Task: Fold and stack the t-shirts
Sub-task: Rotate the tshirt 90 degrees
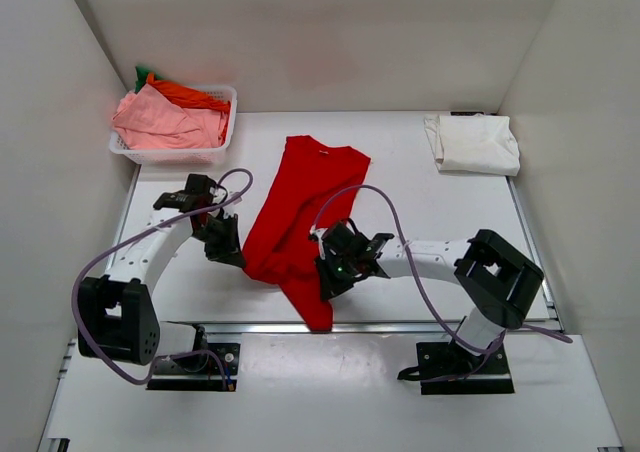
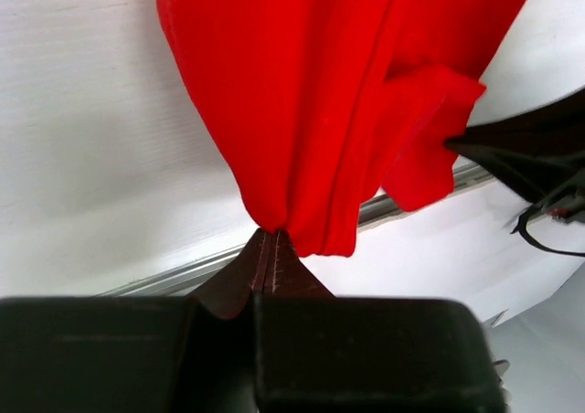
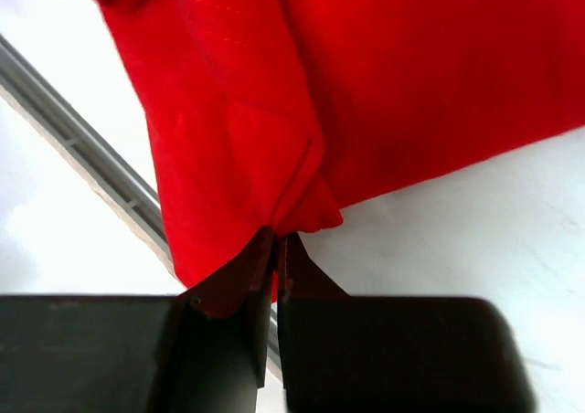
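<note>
White walls box in a white desk, and a bright red soft cloth t-shirt lies slanted across its middle, collar at the far end. The left gripper is closed on a pinch of red cloth at the shirt's near left edge. The right gripper is clamped the same way on a bunched fold at the near right side, and fabric fans away ahead of each.

The cloth looks light, limp and not slick. It will likely sag and wrinkle between the two holds, so hems and corners, kept taut, are the best places to take it. A tail of the shirt reaches back past the right gripper to the metal rail at the desk's near edge, where it could snag.

Open desk lies ahead of and outward from both grippers. Far ahead of the right one sits a folded cream-white t-shirt. Far ahead of the left one is a white plastic lattice basket holding a pink t-shirt.
</note>
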`<action>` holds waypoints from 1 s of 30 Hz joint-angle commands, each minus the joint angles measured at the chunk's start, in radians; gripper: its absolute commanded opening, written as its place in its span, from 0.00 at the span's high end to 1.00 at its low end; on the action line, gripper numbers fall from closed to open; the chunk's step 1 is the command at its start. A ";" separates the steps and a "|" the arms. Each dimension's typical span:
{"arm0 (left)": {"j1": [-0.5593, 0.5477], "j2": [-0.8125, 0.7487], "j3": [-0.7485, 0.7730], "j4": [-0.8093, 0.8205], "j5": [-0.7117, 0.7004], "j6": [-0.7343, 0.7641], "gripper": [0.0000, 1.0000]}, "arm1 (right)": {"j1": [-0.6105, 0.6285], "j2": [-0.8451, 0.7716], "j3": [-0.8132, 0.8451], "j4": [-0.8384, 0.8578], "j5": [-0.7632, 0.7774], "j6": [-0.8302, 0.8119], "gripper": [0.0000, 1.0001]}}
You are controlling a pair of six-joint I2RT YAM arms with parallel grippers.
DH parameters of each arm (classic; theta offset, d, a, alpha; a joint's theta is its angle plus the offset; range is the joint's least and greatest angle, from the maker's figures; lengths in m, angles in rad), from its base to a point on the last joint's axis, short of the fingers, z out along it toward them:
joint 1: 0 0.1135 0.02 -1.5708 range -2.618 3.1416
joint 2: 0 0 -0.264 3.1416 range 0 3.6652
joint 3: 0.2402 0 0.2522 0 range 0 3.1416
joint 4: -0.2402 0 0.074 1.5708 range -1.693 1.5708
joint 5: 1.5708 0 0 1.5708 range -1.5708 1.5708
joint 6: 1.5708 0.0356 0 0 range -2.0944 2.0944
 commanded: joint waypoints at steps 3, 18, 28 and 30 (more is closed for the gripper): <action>0.023 0.035 0.003 0.041 -0.010 0.022 0.95 | 0.088 -0.025 0.071 0.026 -0.030 -0.067 1.00; 0.067 0.092 0.086 0.107 0.024 0.005 0.61 | 0.328 0.091 0.243 -0.090 -0.112 -0.269 0.55; 0.090 0.039 0.193 0.150 0.056 -0.090 0.57 | 0.030 -0.158 0.066 0.099 0.113 -0.170 0.49; 0.061 0.071 0.209 0.179 0.051 -0.106 0.58 | -0.042 -0.100 0.114 0.074 0.133 -0.193 0.49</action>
